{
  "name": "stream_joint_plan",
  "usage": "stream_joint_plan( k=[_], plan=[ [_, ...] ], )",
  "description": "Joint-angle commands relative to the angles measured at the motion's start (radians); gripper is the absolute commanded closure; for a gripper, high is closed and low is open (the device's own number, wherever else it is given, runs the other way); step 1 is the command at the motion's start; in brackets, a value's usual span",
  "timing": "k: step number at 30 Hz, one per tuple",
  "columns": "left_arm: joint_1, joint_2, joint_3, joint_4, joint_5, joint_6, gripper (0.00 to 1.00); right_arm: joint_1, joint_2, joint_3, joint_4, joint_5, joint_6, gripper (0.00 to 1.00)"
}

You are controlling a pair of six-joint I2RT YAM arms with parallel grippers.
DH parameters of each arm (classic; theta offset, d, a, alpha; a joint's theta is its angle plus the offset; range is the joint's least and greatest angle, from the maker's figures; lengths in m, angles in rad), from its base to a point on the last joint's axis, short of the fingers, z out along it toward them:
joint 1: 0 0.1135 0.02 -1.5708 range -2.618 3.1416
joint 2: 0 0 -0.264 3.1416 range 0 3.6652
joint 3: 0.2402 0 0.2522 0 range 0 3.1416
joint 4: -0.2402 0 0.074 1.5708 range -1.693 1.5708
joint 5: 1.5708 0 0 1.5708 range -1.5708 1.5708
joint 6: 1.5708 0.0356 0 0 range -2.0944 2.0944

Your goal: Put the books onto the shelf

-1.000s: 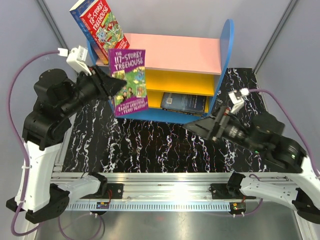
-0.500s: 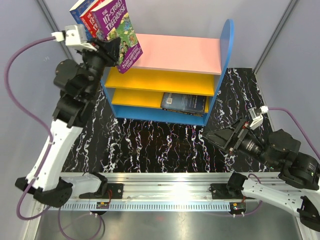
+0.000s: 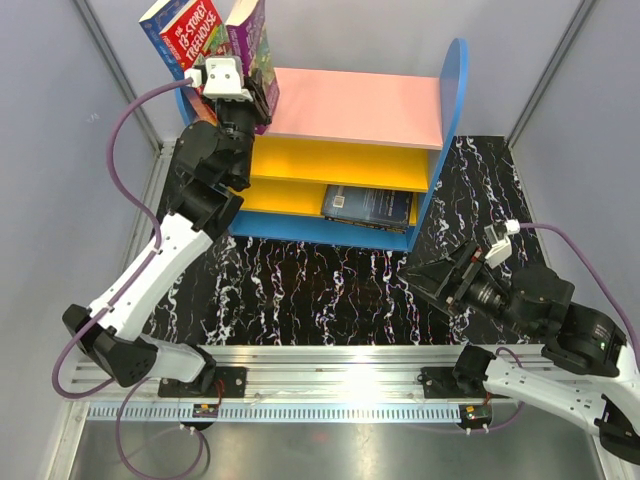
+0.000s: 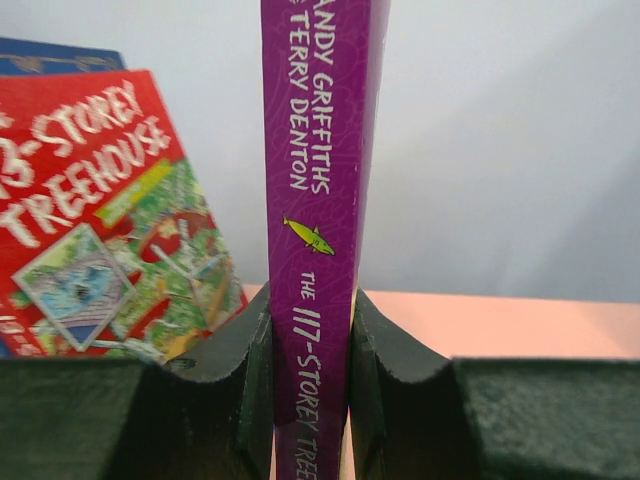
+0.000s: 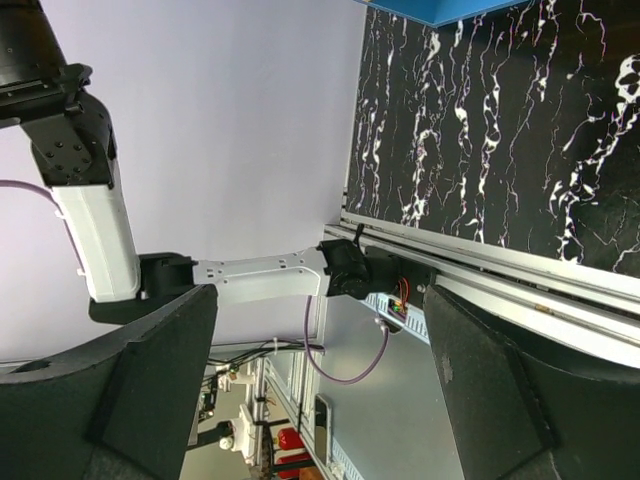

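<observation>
From above, the shelf (image 3: 350,105) stands at the 12 o'clock end of the black marbled table (image 3: 300,290). The left claw (image 3: 258,85) reaches up to the shelf's 10 o'clock corner and is clenched on the purple Treehouse book (image 3: 248,35), which stands upright at the left end of the pink top board (image 3: 400,110). The red Treehouse book (image 3: 190,35) stands just beside it, at its 9 o'clock side, leaning. A dark blue book (image 3: 368,207) lies flat low in the shelf, on the lower yellow board. The right claw (image 3: 425,280) hangs over the table at about 4 o'clock, well apart from the shelf, and holds nothing. In the left wrist view, the two black fingers (image 4: 250,370) squeeze the spine of the purple Treehouse book (image 4: 315,200) from both sides, and the book stands straight up. The red Treehouse book (image 4: 100,240) is at 9 o'clock, tilted, with the edge of a blue book (image 4: 60,58) behind it. The pink top board (image 4: 500,325) shows at 4 o'clock. In the right wrist view, the right claw (image 5: 320,380) is spread wide with nothing between its fingers (image 5: 130,400). The table (image 5: 480,150) fills the 1 o'clock side, and a blue corner of the shelf (image 5: 440,8) peeks in at 12 o'clock.
</observation>
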Motion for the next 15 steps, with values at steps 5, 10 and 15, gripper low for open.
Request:
stream_joint_plan(
  k=[5,10,15],
  plan=[
    [0.01,-0.047,-0.073,0.36,-0.125,0.167,1.0,-0.002,-0.033,-0.033,0.044,0.048,0.041,0.1],
    [0.019,-0.037,-0.099,0.353,-0.108,0.158,1.0,-0.003,-0.047,-0.07,0.076,0.042,0.057,0.12],
    [0.044,-0.048,-0.13,0.344,-0.154,0.124,0.97,-0.003,-0.044,-0.076,0.081,0.042,0.06,0.13]
  ],
)
